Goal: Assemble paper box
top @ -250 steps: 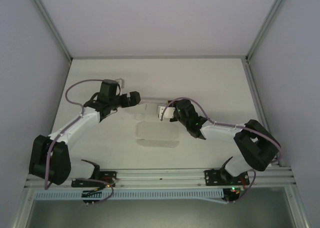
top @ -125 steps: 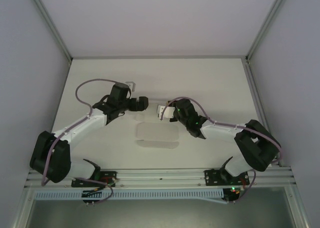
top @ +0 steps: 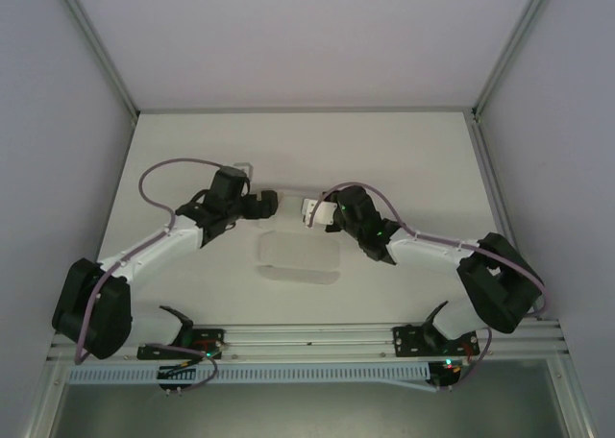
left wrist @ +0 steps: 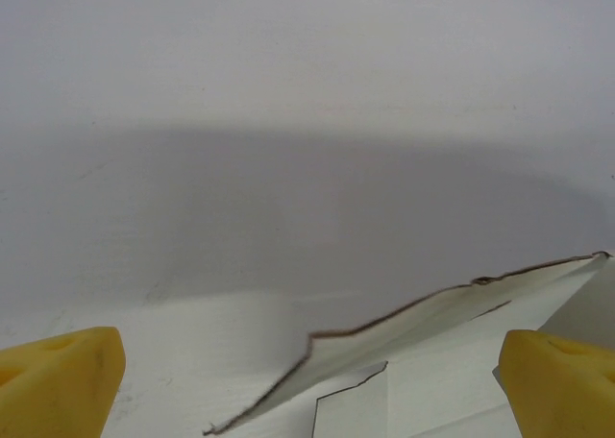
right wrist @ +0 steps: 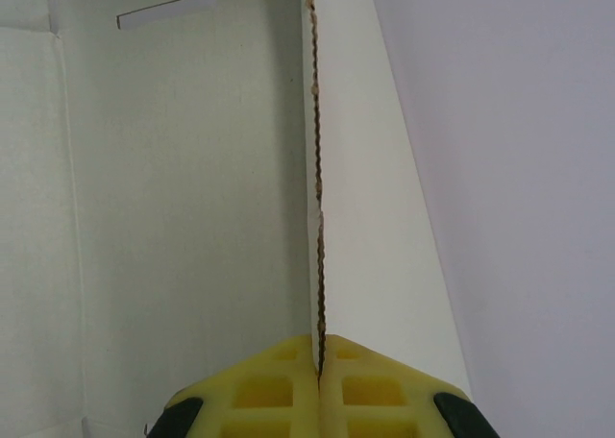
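Right wrist view first: the right gripper (right wrist: 320,380) has its yellow fingertips (right wrist: 259,390) pressed together on a raw edge of the paper box (right wrist: 192,198); the card runs up and away from the pinch, a broad panel to one side, a narrower one folded off to the other; I can see a crease down the far left and a thin cut slot (right wrist: 164,9) near the top.

Left wrist view: the left gripper (left wrist: 307,385) stands wide apart and holds nothing; a ragged edge and a flap of the card lie between and just ahead of its fingertips (left wrist: 60,378), nearer the right-hand one; I cannot tell whether either pad touches the card.

Top view: both grippers meet near the middle of the table (top: 192,150), tips facing and close together; white card on white surface is hard to make out here, so I read its place from the wrist cameras; a grey patch just nearer the bases looks to me like a panel of the card, though I cannot be sure.

My judgement on progress: early; the card is folded partly at most, with no closed walls, no tucked flaps; nearly all the folding and locking remains. As a container it is not yet one; nothing sits in it.
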`<action>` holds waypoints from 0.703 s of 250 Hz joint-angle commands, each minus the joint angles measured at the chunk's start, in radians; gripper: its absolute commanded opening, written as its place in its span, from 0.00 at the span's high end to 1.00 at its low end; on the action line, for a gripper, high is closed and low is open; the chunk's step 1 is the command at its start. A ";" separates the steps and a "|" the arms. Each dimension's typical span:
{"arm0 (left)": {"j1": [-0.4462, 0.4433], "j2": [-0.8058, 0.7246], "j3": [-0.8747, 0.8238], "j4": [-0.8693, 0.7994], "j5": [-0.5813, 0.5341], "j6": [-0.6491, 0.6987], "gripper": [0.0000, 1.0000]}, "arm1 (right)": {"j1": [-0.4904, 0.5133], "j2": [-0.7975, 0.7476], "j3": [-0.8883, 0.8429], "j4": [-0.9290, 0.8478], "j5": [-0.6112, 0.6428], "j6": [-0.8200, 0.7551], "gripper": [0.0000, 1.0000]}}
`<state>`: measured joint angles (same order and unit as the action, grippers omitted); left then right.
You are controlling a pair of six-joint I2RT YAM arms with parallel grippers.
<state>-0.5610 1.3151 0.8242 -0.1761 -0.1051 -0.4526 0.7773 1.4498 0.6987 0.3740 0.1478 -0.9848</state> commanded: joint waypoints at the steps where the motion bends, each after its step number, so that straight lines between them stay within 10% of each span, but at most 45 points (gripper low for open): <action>1: -0.047 0.002 0.003 0.059 -0.024 0.003 0.00 | 0.004 -0.032 0.032 -0.021 -0.031 0.056 1.00; 90: -0.247 0.115 0.142 -0.013 -0.472 -0.166 0.00 | 0.023 -0.086 0.040 -0.115 -0.087 0.129 1.00; 176: -0.254 0.011 0.064 0.009 -0.414 -0.126 0.00 | 0.024 -0.097 0.026 -0.133 0.013 0.142 1.00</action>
<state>-0.8139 1.4239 0.9432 -0.1989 -0.5133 -0.5919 0.7773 1.3865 0.7132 0.2115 0.1692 -0.8516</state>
